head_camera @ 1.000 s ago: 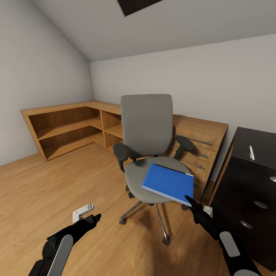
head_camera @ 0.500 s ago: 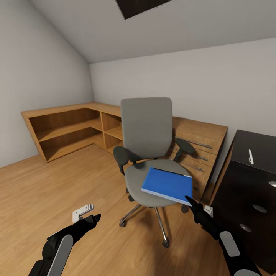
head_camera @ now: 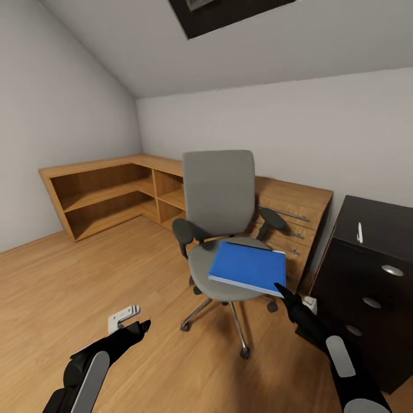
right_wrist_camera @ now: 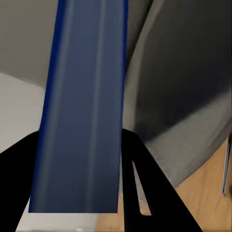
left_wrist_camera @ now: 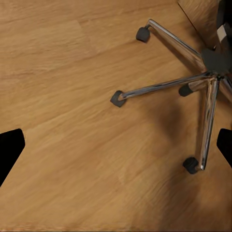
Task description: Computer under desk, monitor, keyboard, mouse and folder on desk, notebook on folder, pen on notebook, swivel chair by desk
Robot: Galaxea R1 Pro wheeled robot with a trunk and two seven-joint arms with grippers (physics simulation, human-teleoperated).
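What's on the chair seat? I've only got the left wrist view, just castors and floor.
Observer: The folder lies tilted over the seat of the swivel chair.
Operator: Is the right tool on it?
Observer: Yes, it grips the folder's near corner. The right wrist view shows the blue edge between the fingers.
Operator: Where's the desk?
Observer: The desk stands just right of the chair, with the pen lying on the black cabinet beside it.

No text, label, brand, number or sign can be read anywhere.
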